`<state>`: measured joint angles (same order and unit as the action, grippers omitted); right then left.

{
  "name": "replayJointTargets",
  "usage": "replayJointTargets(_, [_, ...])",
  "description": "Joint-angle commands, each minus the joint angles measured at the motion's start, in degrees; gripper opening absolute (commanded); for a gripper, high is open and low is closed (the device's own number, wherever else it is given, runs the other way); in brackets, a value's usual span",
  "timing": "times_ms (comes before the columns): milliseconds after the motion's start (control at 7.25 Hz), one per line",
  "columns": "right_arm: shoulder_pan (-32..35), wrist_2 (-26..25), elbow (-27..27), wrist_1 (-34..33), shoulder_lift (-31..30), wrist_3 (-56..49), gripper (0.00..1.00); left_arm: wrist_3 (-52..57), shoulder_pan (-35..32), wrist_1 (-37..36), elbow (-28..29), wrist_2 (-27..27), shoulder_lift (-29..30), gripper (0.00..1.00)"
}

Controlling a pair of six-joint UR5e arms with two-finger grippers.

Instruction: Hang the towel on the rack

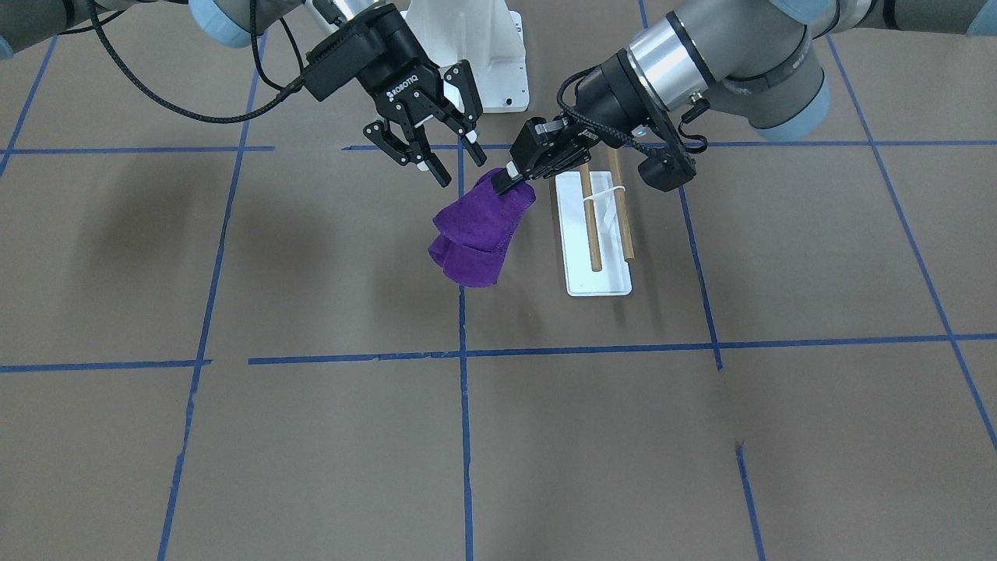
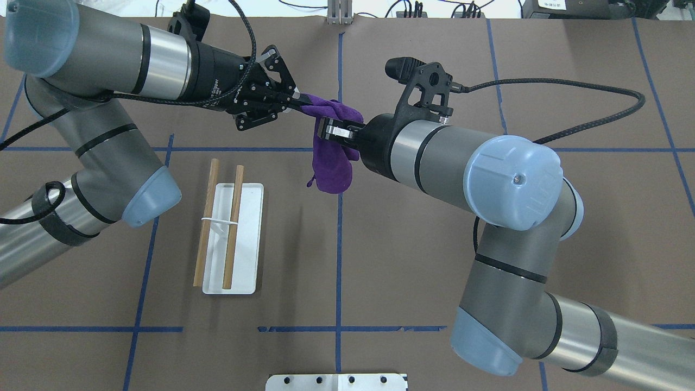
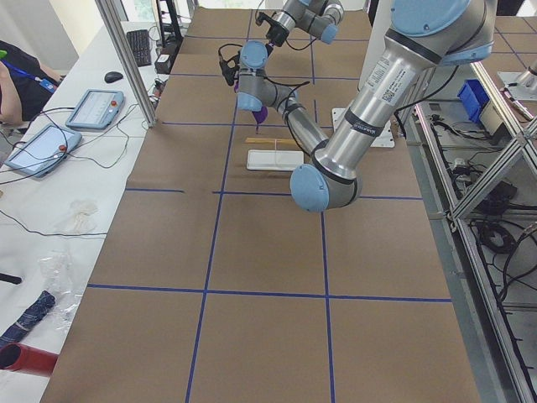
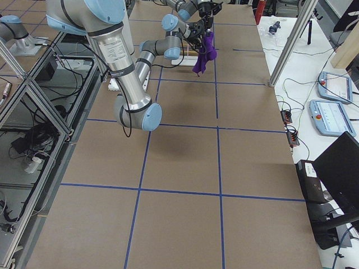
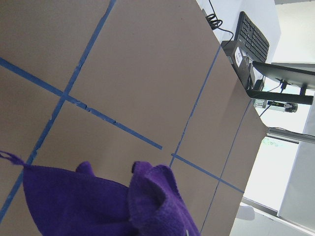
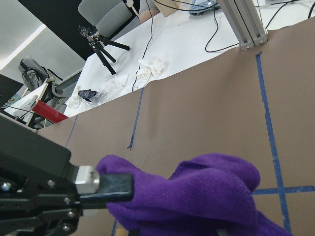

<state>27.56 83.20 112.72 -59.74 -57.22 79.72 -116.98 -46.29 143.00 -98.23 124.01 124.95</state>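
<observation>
The purple towel (image 1: 475, 234) hangs in the air above the table, bunched and folded; it also shows in the overhead view (image 2: 332, 163). My left gripper (image 1: 505, 184) is shut on its top edge, also seen from overhead (image 2: 304, 103). A tiny loop (image 5: 7, 156) sticks out at one corner. My right gripper (image 1: 461, 170) is open, its fingers right beside the towel's top, not closed on it. The rack (image 1: 600, 280), a white base with two wooden rods (image 2: 233, 228), lies flat on the table, apart from the towel.
A white robot mount (image 1: 475, 54) stands behind the grippers. Blue tape lines cross the brown table. Operator desks with tablets (image 3: 92, 109) and a keyboard lie past the far table edge. A metal plate (image 2: 336, 382) sits at the near edge.
</observation>
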Motion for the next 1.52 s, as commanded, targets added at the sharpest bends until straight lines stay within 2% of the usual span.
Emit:
replayJointTargets(0, [-0.1,0.7,1.7,-0.6,-1.4,-0.2,1.00,0.0,-0.1,0.0,-0.2,0.0,0.0,0.00])
replayJointTargets(276, [1.7,4.4,4.3,-0.9,-5.7,-1.2,1.00,-0.1,-0.4,-0.2,-3.2,-0.3,0.4,0.00])
replayJointTargets(414, [2.7,6.7,7.0,-3.9,-8.8,-3.0,1.00,0.9,-0.6,-0.6,-5.5,-1.2,0.2,0.00])
replayJointTargets(690, [6.5,12.1,12.5,-6.7,-19.1,-9.6,1.00,3.9,-1.3,-5.1,-9.6,-6.6,0.6,0.00])
replayJointTargets(966, [11.6,19.5,14.4,-6.8,-28.3,-17.9,1.00,6.6,0.0,-9.6,-12.8,-13.0,0.6,0.00])
replayJointTargets(1103, [16.3,25.6,13.8,-6.9,-32.1,-21.9,1.00,6.8,4.1,-12.9,-14.6,-20.7,0.4,0.00])
replayJointTargets(1379, [29.2,37.9,7.4,-7.0,-37.7,-38.3,1.00,17.5,19.0,-32.6,-22.3,-46.2,0.3,0.00])
